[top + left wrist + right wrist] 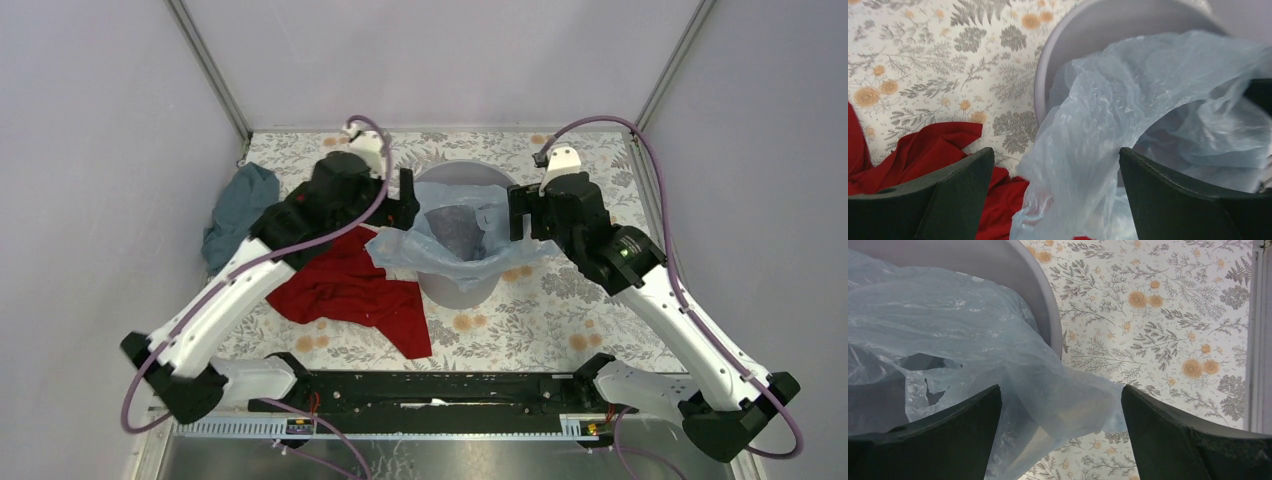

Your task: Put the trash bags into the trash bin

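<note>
Left pincer and right pincer are gaping, gripping nothing. I'm judging the trash bag half in the trash bin, edges needing tucking.

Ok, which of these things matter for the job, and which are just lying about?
For the job: bag, bin.
Lying about: red cloth, teal cloth.

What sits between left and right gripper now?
The trash bin, with the pale blue trash bag draped over its rim, spilling outward. Top view shows it; left gripper and right gripper flank it, both open.
</note>
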